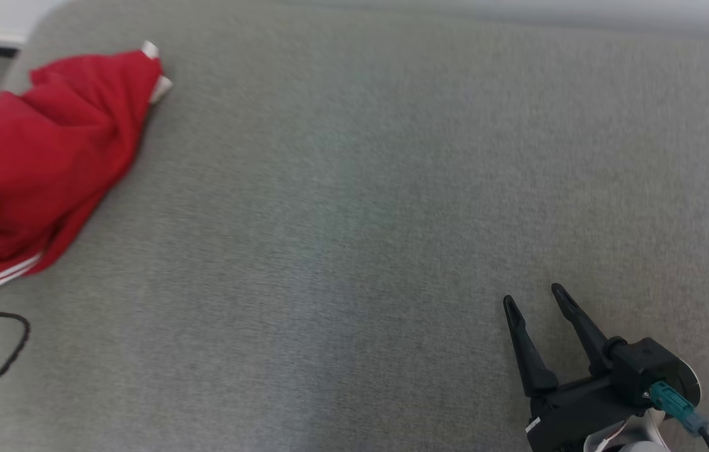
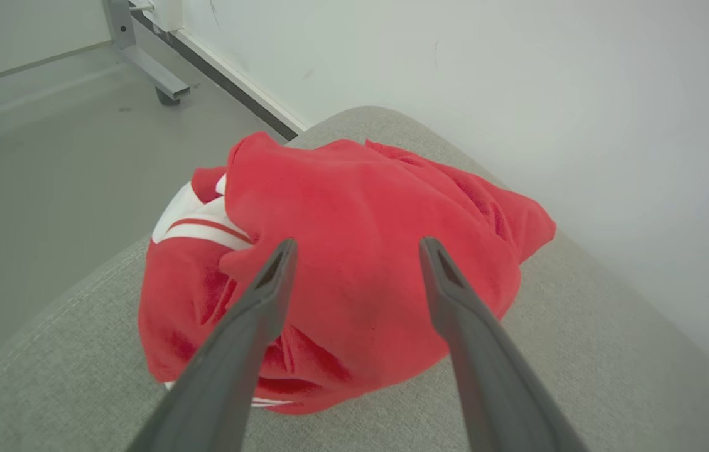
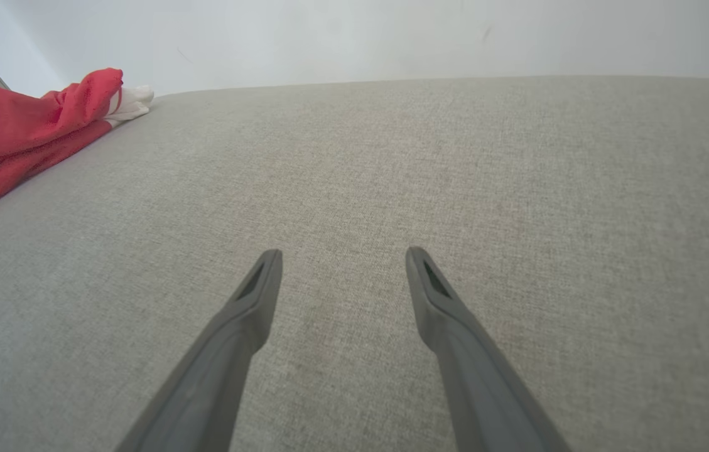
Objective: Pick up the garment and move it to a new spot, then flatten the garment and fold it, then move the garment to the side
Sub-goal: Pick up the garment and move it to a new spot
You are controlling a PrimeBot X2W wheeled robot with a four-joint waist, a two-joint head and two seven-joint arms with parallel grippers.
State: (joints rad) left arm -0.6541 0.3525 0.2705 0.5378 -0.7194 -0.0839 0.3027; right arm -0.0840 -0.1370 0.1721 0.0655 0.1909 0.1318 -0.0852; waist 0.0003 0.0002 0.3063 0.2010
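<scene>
Red garment (image 1: 46, 157) heaped at the far-left corner of the grey cushion (image 1: 354, 220), right by the drop, could get nudged overboard or caught by one layer once the left gripper (image 2: 358, 243), wide open and empty over it, closes; right gripper (image 1: 533, 294) open, empty.

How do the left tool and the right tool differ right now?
The left tool faces the crumpled red garment; the right tool faces bare grey cushion. The left tool is close to the garment; the right tool is far off to the garment's right. Both are open and empty.
</scene>
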